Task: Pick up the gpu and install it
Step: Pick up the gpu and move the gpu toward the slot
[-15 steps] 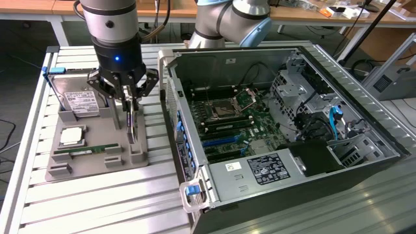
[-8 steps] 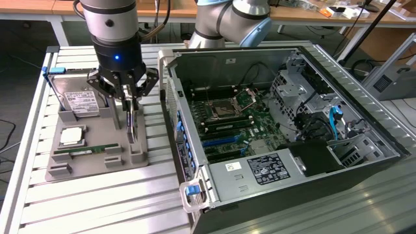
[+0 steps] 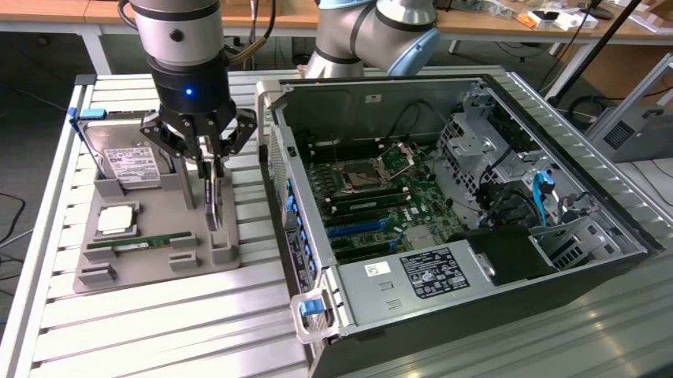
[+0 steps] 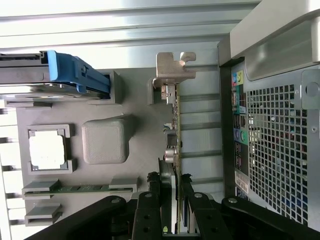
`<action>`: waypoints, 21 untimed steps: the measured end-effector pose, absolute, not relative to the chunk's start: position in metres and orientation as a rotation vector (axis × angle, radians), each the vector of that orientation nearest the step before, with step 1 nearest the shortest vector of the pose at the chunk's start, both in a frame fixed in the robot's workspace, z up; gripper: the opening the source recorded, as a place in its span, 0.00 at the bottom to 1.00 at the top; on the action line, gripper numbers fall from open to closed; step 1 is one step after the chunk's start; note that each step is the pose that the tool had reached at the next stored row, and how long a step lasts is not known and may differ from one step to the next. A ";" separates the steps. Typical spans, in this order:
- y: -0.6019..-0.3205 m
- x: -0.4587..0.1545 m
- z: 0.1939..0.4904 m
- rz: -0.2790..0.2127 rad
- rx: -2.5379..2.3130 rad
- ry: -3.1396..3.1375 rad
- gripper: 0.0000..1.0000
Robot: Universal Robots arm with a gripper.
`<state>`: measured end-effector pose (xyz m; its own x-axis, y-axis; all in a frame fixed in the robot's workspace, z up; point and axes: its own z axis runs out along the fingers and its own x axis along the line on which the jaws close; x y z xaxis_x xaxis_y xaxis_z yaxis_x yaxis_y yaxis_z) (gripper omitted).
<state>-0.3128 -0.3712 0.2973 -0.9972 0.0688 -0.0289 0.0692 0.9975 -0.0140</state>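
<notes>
We see the gpu (image 3: 213, 201) held clear above the grey holder tray (image 3: 158, 264), on the side nearest the open computer case (image 3: 368, 110). The gripper (image 3: 207, 161) hangs straight above it, fingers part-closed and pinching the card's two faces. A hard drive (image 3: 131, 161) and RAM stick (image 3: 142, 244) sit in the tray.

The gpu (image 3: 213, 201) is flanked by the computer case's wall (image 3: 271, 150) on the exterior view's right and the upright hard drive (image 3: 131, 161) on its left. Open room is left above the motherboard (image 3: 379, 185), bounded by the drive cage (image 3: 474, 146) and power supply (image 3: 421, 276).
</notes>
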 end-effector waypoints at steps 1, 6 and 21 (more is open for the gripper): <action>-0.371 -0.313 0.298 -0.023 0.107 3.111 0.27; -0.371 -0.313 0.299 -0.023 0.107 3.111 0.27; -0.371 -0.313 0.302 -0.024 0.107 3.111 0.27</action>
<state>-0.3128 -0.3712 0.3023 -0.9972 0.0688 -0.0289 0.0692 0.9975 -0.0141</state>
